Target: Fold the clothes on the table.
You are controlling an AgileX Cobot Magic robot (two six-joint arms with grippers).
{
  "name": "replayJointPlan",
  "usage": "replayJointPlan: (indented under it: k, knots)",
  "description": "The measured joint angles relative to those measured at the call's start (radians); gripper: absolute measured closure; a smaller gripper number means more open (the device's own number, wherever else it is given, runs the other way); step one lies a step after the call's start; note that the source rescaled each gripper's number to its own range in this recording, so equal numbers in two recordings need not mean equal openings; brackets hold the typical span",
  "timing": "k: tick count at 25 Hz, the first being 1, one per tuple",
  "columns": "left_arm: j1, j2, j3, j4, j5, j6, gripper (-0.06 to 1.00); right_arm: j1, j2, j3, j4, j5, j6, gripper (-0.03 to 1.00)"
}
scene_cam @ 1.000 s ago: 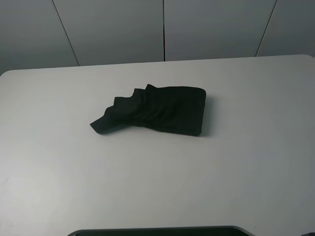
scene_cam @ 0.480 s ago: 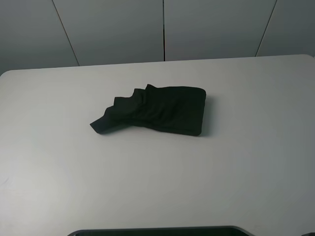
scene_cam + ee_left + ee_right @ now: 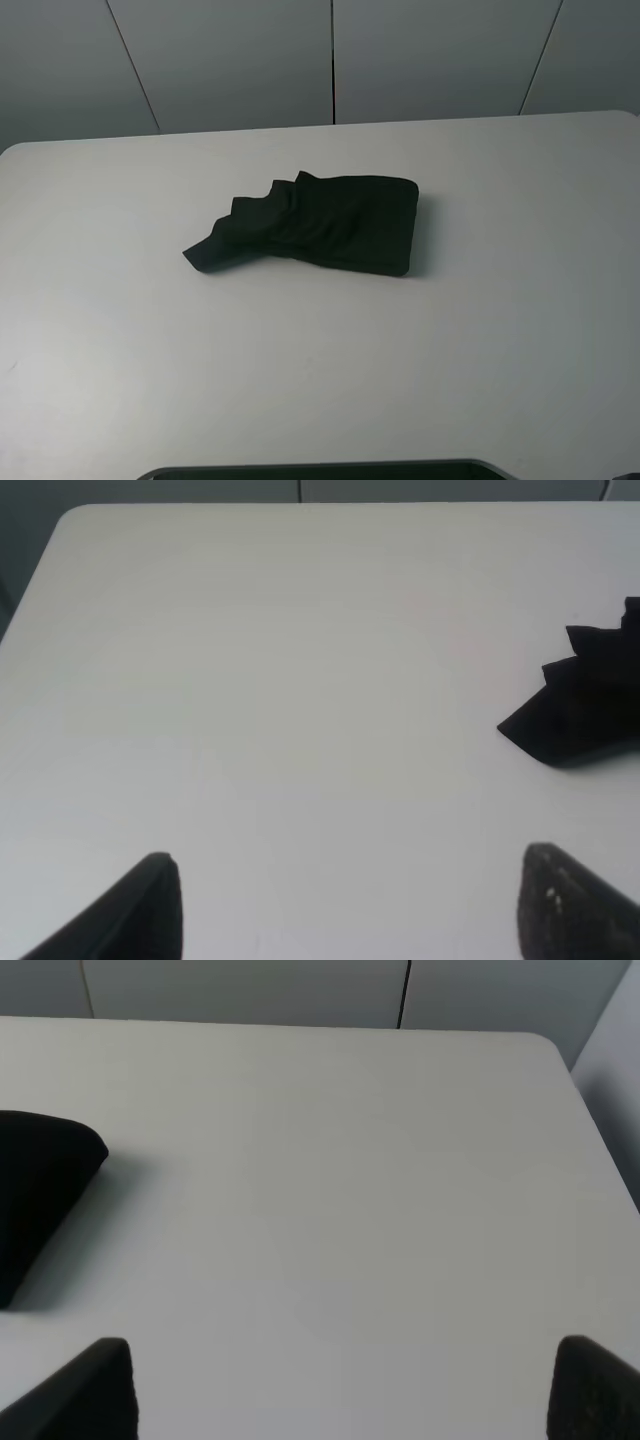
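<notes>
The black T-shirt (image 3: 320,225) lies folded into a compact bundle in the middle of the white table (image 3: 320,360); its left end is stepped and uneven. No print or label shows. Neither arm shows in the high view. In the left wrist view my left gripper (image 3: 355,905) is open and empty over bare table, with the shirt's left end (image 3: 585,705) well off to one side. In the right wrist view my right gripper (image 3: 350,1390) is open and empty, with the shirt's rounded right end (image 3: 40,1190) off to the other side.
Grey wall panels (image 3: 330,60) stand behind the table's far edge. A dark curved edge (image 3: 320,470) shows at the bottom of the high view. The table's rounded corners show in both wrist views.
</notes>
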Motion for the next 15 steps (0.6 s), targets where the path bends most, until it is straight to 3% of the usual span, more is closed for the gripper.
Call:
replayJointPlan:
  k: [15]
  knots:
    - [0.0,0.0,0.0,-0.009,0.0,0.009,0.06,0.0,0.0,0.0,-0.014,-0.002,0.012,0.06]
